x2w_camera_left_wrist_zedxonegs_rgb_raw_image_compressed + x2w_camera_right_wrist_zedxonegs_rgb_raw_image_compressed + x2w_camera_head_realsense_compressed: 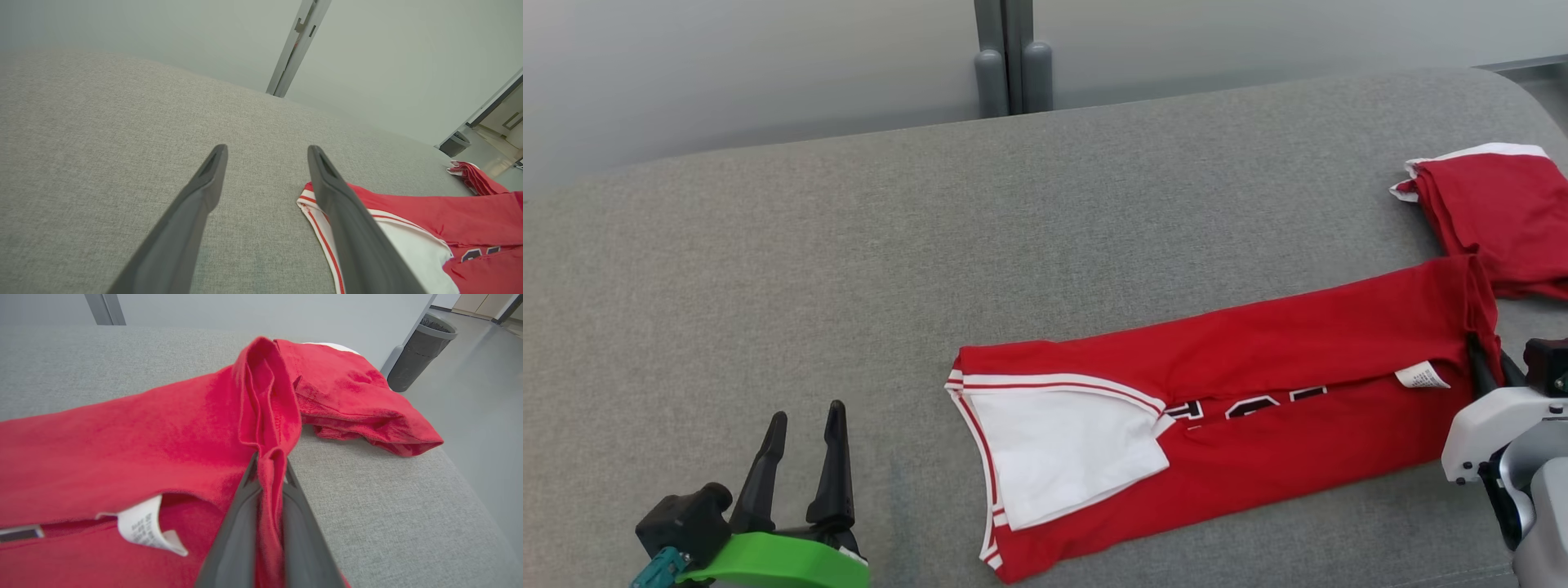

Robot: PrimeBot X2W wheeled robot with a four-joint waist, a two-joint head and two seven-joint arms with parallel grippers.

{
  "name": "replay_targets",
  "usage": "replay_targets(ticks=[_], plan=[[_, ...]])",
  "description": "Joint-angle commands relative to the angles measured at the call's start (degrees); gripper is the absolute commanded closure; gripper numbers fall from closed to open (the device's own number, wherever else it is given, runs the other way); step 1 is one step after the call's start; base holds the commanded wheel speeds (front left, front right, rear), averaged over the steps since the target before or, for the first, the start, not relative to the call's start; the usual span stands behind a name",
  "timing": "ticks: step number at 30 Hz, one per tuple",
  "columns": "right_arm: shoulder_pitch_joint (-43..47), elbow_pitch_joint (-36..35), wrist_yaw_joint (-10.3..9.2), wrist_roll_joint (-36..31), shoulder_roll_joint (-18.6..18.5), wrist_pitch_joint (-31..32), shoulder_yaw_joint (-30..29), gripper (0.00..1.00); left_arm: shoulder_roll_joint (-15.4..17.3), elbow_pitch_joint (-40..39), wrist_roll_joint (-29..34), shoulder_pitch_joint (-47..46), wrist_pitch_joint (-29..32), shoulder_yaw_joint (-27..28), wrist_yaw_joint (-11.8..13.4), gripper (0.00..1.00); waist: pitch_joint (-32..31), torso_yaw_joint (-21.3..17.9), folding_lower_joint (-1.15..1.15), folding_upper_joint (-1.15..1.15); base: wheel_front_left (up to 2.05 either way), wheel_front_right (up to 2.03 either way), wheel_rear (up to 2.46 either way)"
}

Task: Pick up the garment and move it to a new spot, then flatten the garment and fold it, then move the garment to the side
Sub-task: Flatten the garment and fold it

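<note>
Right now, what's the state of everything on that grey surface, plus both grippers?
red jersey: folded into a long strip, lying on the grey surface, right end pinched up.
second red garment: folded, lying at the far right.
care label: sticking out near the jersey's right end.
left gripper: open, holding nothing.
right gripper: shut on the jersey's right end.
bin: upright on the floor.

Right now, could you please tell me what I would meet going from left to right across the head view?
The left gripper, open → jersey → right gripper, shut on the jersey's end.
</note>
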Motion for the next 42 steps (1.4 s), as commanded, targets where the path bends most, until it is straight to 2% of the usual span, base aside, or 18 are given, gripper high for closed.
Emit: replay_targets(ticks=[1, 9, 15, 21, 31, 42], plan=[[1.4, -1.0, -0.12, 0.7, -0.3, 0.7, -0.1, 1.00, 0.0, 0.4, 0.4, -1.2, -0.2, 0.3, -0.4, 0.00, -0.3, -0.7, 0.00, 0.00, 0.00, 0.00, 0.00], [5.6, -10.0, -0.11, 11.6, 3.8, 5.7, 5.2, 1.00, -0.6, 2.1, 1.0, -0.9, -0.2, 0.2, -1.0, 0.00, -1.2, -1.2, 0.00, 0.00, 0.00, 0.00, 0.00], [8.8, -19.9, -0.11, 17.4, 6.4, 9.1, 12.2, 1.00, -0.6, 2.6, 1.2, -1.3, -0.2, 0.4, -1.2, 0.00, -1.9, -0.1, 0.00, 0.00, 0.00, 0.00, 0.00], [9.1, -25.8, -0.10, 20.9, 9.6, 11.6, 21.6, 1.00, -0.6, 2.7, 1.2, -1.5, -0.2, 0.7, -1.4, 0.00, -2.1, 1.2, 0.00, 0.00, 0.00, 0.00, 0.00], [4.4, -22.4, -0.10, 27.3, 11.3, 9.9, 39.8, 1.00, -1.5, 3.6, 1.4, -2.4, -0.1, -0.2, -1.8, 0.00, -2.0, 4.0, 0.00, 0.00, 0.00, 0.00, 0.00], [-1.0, -12.7, -0.09, 34.1, 11.3, 6.0, 49.5, 1.00, -2.3, 4.6, 1.6, -2.8, -0.1, -0.3, -2.6, 0.00, -2.2, 6.3, 0.00, 0.00, 0.00, 0.00, 0.00]])
